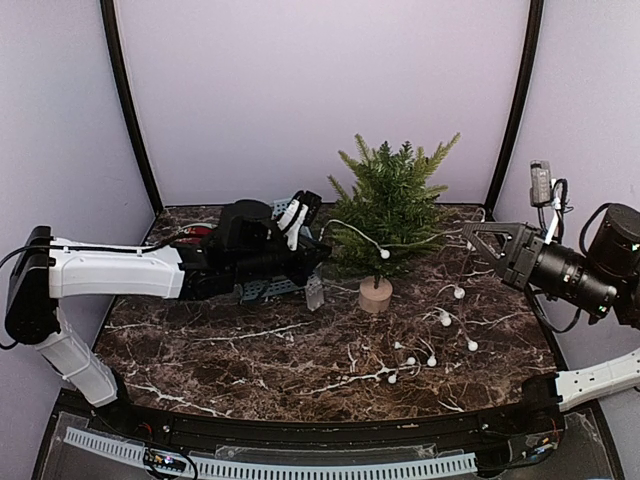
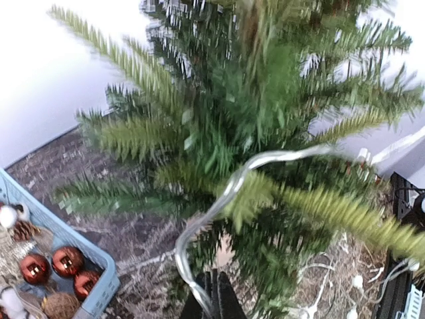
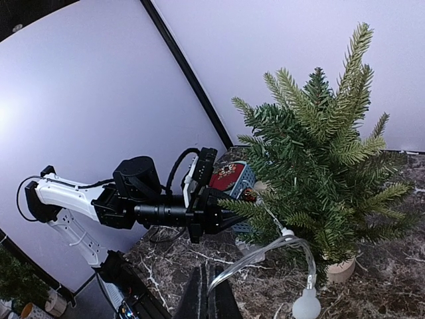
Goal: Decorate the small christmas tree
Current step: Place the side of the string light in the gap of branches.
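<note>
Marble in dark brown with white veins is seen across the table (image 1: 250, 350), at whose near edge two arms are mounted, one on each side. On the near right part of the table a light string (image 1: 445, 319) of clear wire is strewn in loops. About nine round white bulbs (image 1: 472, 345) can be counted in the overhead view, most lying on the table and one hung against the lower branches.

Further back, at the middle of the table, one small christmas tree (image 1: 390, 205) is stood upright on a pale wooden base (image 1: 376, 294), with the wire draped across its front. The right gripper (image 1: 472, 233) is held just right of the tree, above the table. Its two fingers are pressed together on the clear wire, which is seen in its wrist view to arch out from the fingertips to a bulb. The left gripper (image 1: 318, 255) is extended from the left, close against the tree's lower left branches. Its two fingers are likewise closed with the wire pinched between them, as shown in its wrist view, though that view is blurred.

Behind the left arm one blue basket (image 2: 99, 292) is set on the table, left of the tree. Three red baubles (image 2: 66, 260) are counted in it, together with one pine cone (image 2: 25, 230) and some pale and brown items too blurred to be named. At the back, lilac walls (image 1: 320, 90) are framed by two black curved posts (image 1: 125, 110).
</note>
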Controlling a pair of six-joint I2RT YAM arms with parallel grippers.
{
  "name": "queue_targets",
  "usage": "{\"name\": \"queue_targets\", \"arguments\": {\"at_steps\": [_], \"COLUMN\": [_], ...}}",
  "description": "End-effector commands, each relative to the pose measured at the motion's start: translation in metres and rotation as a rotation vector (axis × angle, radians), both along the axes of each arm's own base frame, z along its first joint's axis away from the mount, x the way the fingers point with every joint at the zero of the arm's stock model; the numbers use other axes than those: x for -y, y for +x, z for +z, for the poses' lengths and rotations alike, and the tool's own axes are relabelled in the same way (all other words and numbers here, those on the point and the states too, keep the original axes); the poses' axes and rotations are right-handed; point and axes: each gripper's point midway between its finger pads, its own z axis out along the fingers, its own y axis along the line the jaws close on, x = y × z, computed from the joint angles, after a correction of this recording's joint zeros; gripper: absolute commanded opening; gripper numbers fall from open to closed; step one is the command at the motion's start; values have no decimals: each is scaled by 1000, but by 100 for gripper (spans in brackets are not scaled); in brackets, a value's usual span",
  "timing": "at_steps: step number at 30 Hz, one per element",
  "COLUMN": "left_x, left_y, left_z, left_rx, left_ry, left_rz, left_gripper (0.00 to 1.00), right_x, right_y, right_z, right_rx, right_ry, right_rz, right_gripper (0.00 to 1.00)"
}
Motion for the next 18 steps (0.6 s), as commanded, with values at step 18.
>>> {"name": "queue_targets", "arguments": {"at_steps": [18], "left_x": [25], "left_y": [18], "left_z": [21], "left_rx": [-29], "left_ry": [158], "left_rz": [-90], "left_gripper": [0], "right_x": [32], "right_y": [15], "right_z": [-30], "right_rx": [-119], "right_ry": [4], "right_rz": [-163], "right_gripper": [0]}}
